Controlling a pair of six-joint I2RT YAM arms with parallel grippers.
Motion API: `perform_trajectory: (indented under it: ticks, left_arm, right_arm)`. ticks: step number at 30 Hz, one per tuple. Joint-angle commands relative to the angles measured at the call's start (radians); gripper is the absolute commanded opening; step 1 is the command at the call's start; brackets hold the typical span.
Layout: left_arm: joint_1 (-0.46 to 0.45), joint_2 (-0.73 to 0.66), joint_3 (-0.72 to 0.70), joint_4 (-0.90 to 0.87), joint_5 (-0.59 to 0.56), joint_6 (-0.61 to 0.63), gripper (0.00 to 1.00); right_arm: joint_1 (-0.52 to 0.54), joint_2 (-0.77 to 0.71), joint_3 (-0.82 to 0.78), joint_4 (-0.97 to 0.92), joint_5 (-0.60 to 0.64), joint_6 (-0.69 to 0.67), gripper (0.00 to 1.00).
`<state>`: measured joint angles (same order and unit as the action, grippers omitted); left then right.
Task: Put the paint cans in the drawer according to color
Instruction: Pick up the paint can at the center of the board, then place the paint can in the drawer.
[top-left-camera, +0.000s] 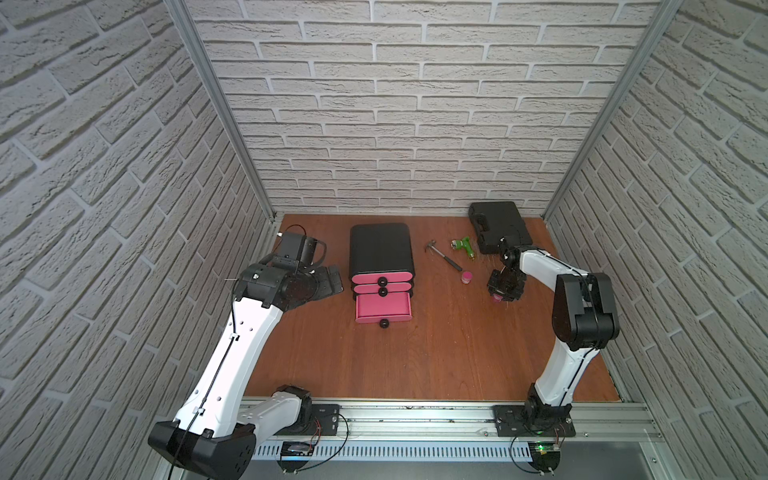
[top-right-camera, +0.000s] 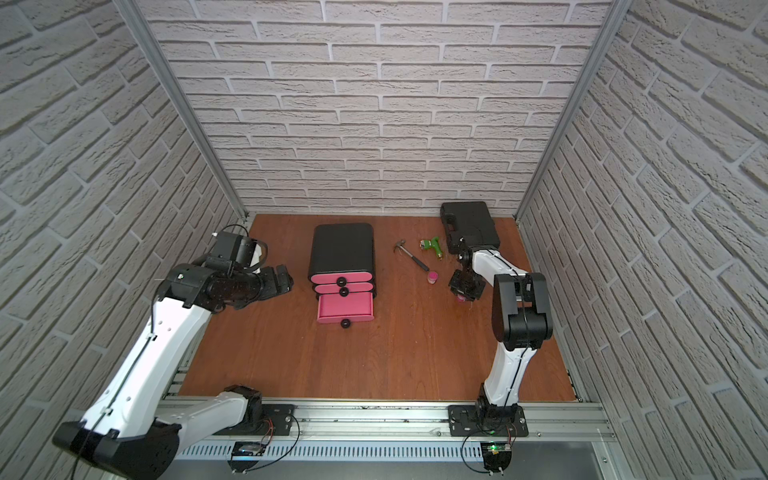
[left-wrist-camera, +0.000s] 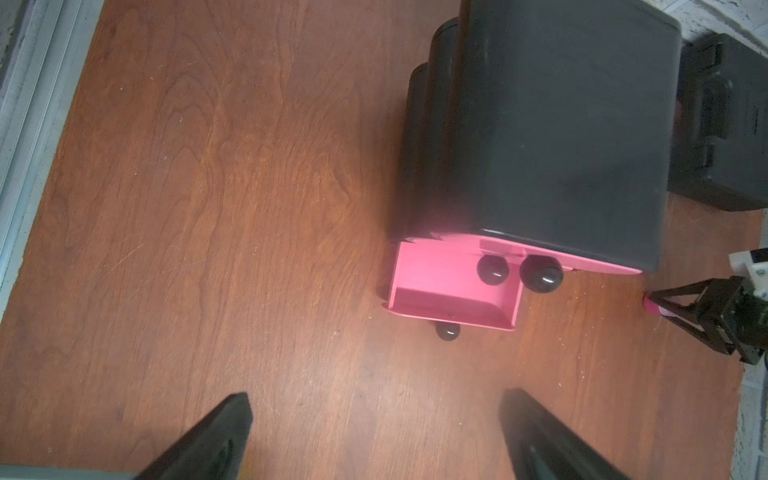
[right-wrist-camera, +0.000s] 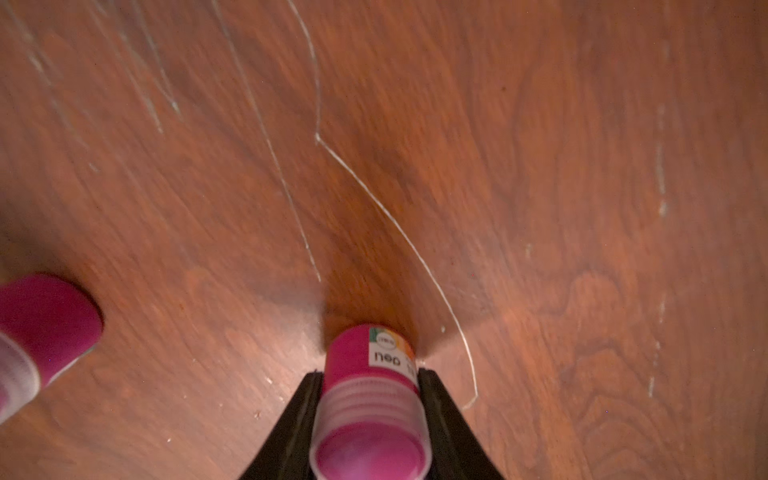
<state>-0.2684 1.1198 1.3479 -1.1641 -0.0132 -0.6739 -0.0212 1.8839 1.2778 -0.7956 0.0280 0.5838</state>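
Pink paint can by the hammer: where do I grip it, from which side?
Probably from above, jaws across its round side wall: the pink paint can stands upright. Keep the jaws off the hammer handle, which ends close beside it.

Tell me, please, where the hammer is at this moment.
In a top view the hammer lies right of the chest and left of the drill, its handle end close to the loose pink can.
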Motion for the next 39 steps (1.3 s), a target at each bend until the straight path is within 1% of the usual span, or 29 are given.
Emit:
perform_trajectory:
  ticks: [1, 5, 9, 15, 19, 21, 24, 27, 34, 39]
  left_arm:
    - [0.008, -0.004, -0.019, 0.011, 0.002, 0.003, 0.98]
    - [0.026, 0.015, -0.021, 0.006, 0.013, 0.021, 0.98]
    - [0.083, 0.032, -0.042, 0.024, 0.069, 0.027, 0.98]
    - [0.203, 0.026, -0.115, 0.099, 0.196, 0.017, 0.99]
    - [0.226, 0.025, -0.133, 0.109, 0.212, 0.017, 0.99]
    - [0.227, 0.016, -0.147, 0.115, 0.218, 0.006, 0.98]
    - [0.226, -0.003, -0.183, 0.132, 0.232, -0.004, 0.98]
    - [0.225, -0.014, -0.197, 0.12, 0.233, -0.006, 0.98]
    - [0.225, -0.049, -0.232, 0.109, 0.245, -0.028, 0.99]
    - [0.225, -0.069, -0.245, 0.097, 0.246, -0.034, 0.99]
  right_arm:
    - [0.014, -0.072, -0.02, 0.004, -0.007, -0.056, 0.28]
    - [0.055, -0.138, -0.028, -0.029, -0.01, -0.092, 0.24]
    - [0.142, -0.225, -0.048, -0.047, -0.012, -0.107, 0.23]
    - [0.346, -0.348, -0.108, -0.004, -0.008, -0.071, 0.23]
    - [0.508, -0.389, -0.142, 0.067, 0.01, -0.001, 0.23]
    - [0.586, -0.39, -0.152, 0.11, 0.031, 0.028, 0.24]
    - [0.7, -0.361, -0.141, 0.158, 0.095, 0.027, 0.24]
    - [0.782, -0.337, -0.135, 0.223, 0.136, 0.024, 0.24]
    - [0.889, -0.264, -0.101, 0.353, 0.183, 0.021, 0.24]
    - [0.916, -0.199, -0.078, 0.421, 0.22, 0.02, 0.24]
